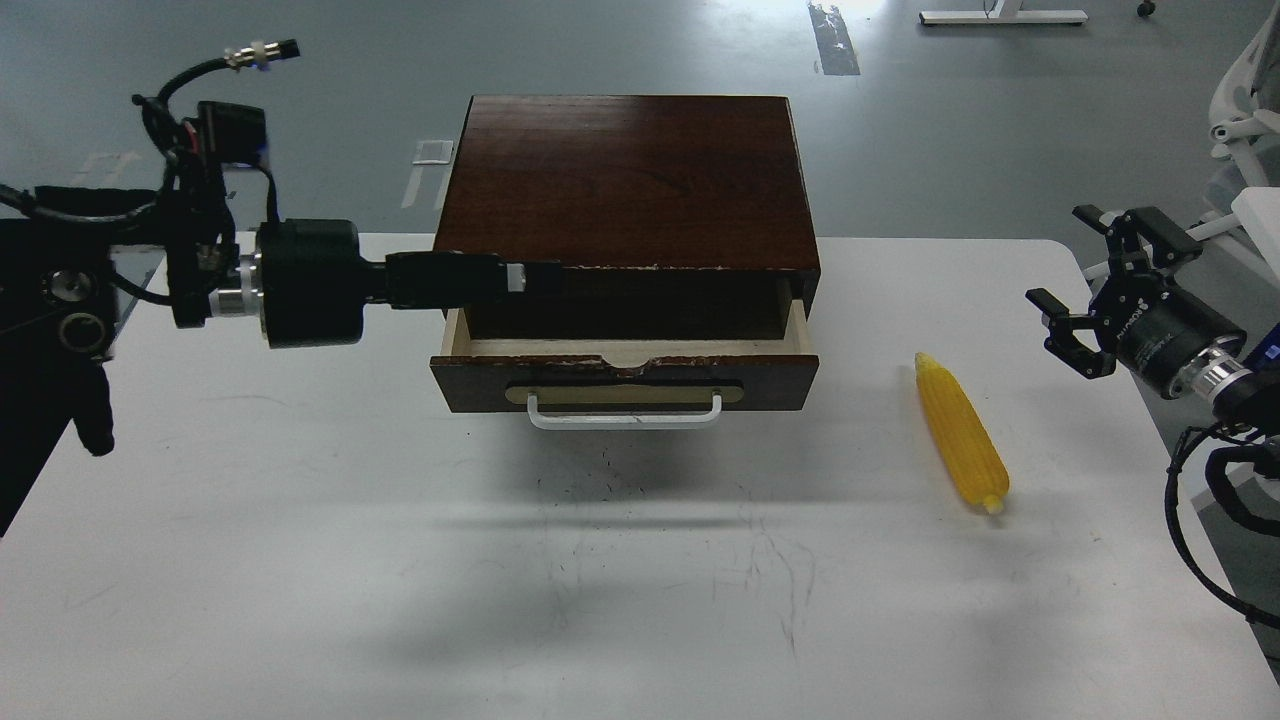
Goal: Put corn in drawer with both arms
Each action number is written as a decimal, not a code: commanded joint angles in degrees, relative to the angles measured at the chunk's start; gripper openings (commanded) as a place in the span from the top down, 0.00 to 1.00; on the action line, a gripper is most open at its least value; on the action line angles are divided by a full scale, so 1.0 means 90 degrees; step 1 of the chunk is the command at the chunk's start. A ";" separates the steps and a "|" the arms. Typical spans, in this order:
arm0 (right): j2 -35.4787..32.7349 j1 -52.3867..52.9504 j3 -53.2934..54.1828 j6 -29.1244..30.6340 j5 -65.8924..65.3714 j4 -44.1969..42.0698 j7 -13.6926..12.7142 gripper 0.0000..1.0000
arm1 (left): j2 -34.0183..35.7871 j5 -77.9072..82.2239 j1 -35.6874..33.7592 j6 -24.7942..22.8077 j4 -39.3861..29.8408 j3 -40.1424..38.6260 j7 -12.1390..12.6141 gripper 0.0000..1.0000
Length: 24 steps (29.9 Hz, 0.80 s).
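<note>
The corn (pixel 960 430) lies on the white table (pixel 300 560), right of the cabinet, its tapered tip pointing away from me. The dark brown cabinet (pixel 620 180) has its drawer (pixel 625 380) pulled partly out, showing the pale wood rim and the white bar handle (pixel 625 415). My left gripper (pixel 535 276) reaches in level from the left. It lies along the cabinet's front top edge above the drawer's left part, seen edge-on. My right gripper (pixel 1075 268) is open and empty, in the air right of the corn.
The table's right edge (pixel 1130 400) runs just below my right gripper. A white chair (pixel 1245 90) stands at the far right. The grey floor lies behind the cabinet. Black cables (pixel 1200 500) hang from my right arm.
</note>
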 commanded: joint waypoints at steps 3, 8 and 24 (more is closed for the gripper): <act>0.0016 -0.0001 0.0001 0.0000 0.0000 0.0000 0.0000 0.00 | 0.0222 -0.2597 0.0720 0.0083 0.0212 -0.0200 -0.0003 0.01; -0.0004 0.0009 -0.0009 0.0000 0.0000 0.0000 0.0000 0.00 | 0.0125 -0.3988 0.1365 0.0005 0.0827 -0.0552 -0.0003 0.01; -0.0276 0.0125 -0.0087 0.0000 -0.1510 0.0039 0.0000 0.00 | -0.1017 -0.5093 0.2849 -0.0567 0.3074 -0.1459 -0.0003 0.01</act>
